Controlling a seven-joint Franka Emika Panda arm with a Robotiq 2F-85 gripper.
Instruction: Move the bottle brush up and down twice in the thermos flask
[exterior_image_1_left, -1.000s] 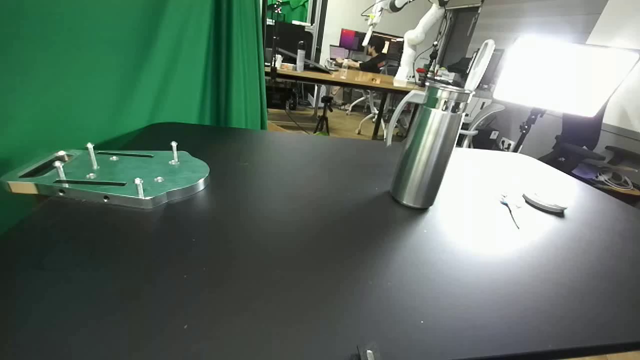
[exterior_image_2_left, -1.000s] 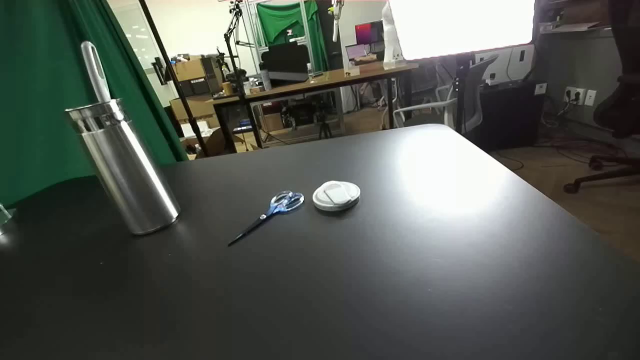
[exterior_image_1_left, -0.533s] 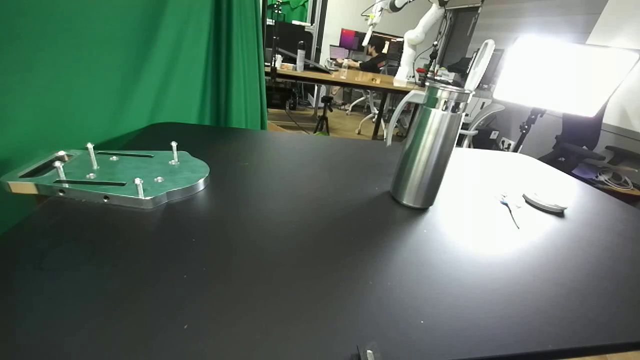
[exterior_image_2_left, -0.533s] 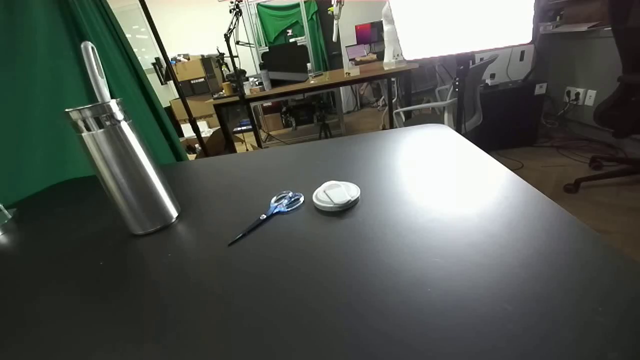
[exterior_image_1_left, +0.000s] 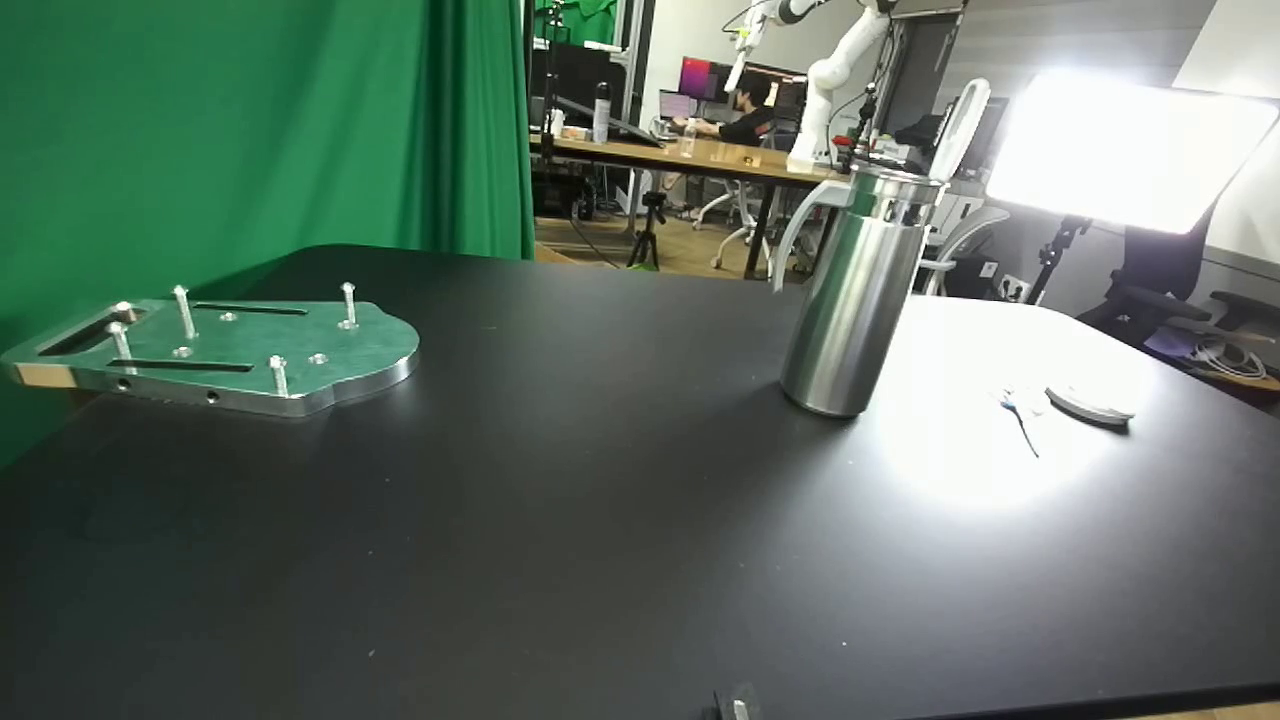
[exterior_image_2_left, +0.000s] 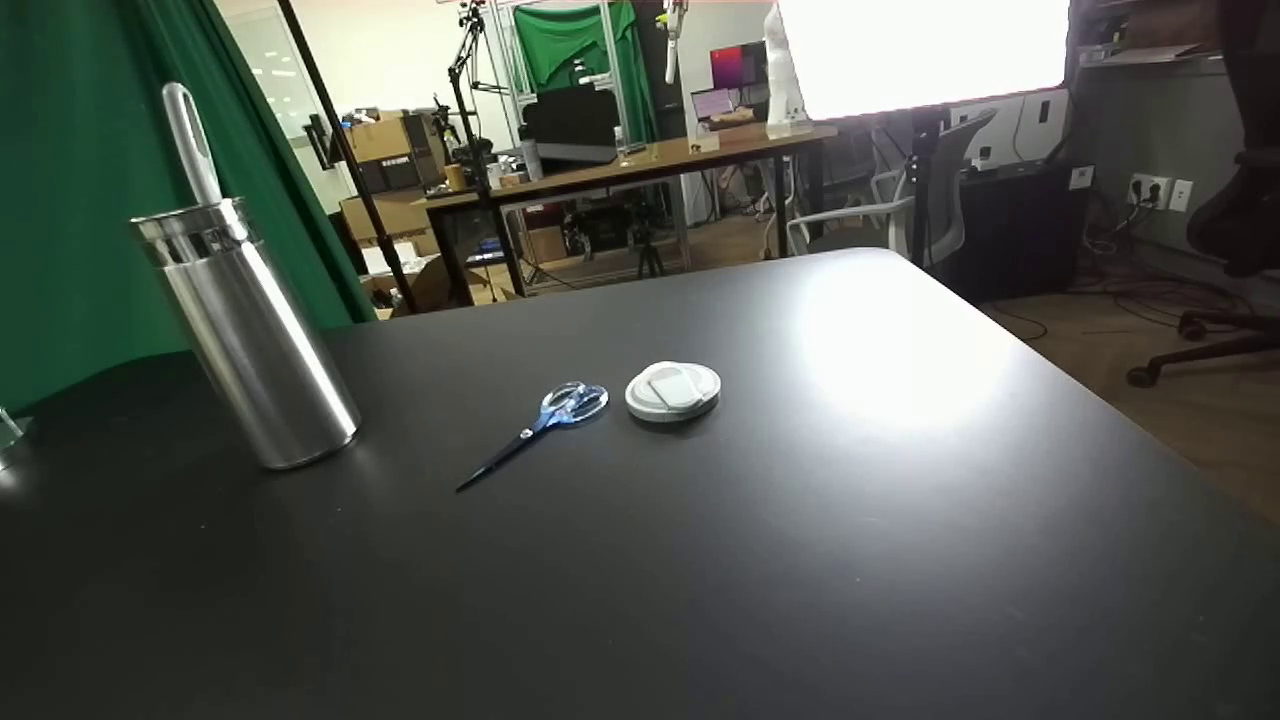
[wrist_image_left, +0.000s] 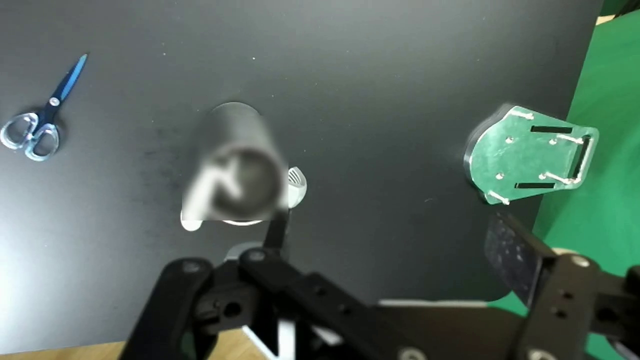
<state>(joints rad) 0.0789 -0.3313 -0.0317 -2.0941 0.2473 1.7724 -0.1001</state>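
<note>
The gripper (wrist_image_left: 395, 242) shows along the bottom of the wrist view, its dark fingers (wrist_image_left: 512, 255) spread wide apart. We find the bottle brush (exterior_image_1_left: 960, 130) inside the stainless-steel thermos flask (exterior_image_1_left: 855, 300), its smooth, pale, round-ended handle slanting out of the mouth and the rest hidden. The flask is a tall brushed cylinder with a shinier neck, set on a matte black table (exterior_image_1_left: 500, 550). In an exterior view we see its curved handle (exterior_image_1_left: 797, 225) and a green-faced metal plate (exterior_image_1_left: 250, 345) with upright bolts (exterior_image_1_left: 186, 312); the wrist view gives us that plate from above. Scissors (wrist_image_left: 51, 102) with clear, bluish loops show crisply in the wrist view, while glare bleaches them in an exterior view (exterior_image_1_left: 1010, 405). A round white lid (exterior_image_2_left: 673, 395) lies near them in both exterior views. We see the gripper angled down at the table; from the wrist the flask is sharp, its mouth just beside one fingertip (wrist_image_left: 276, 232), and we cannot tell whether they touch.
</note>
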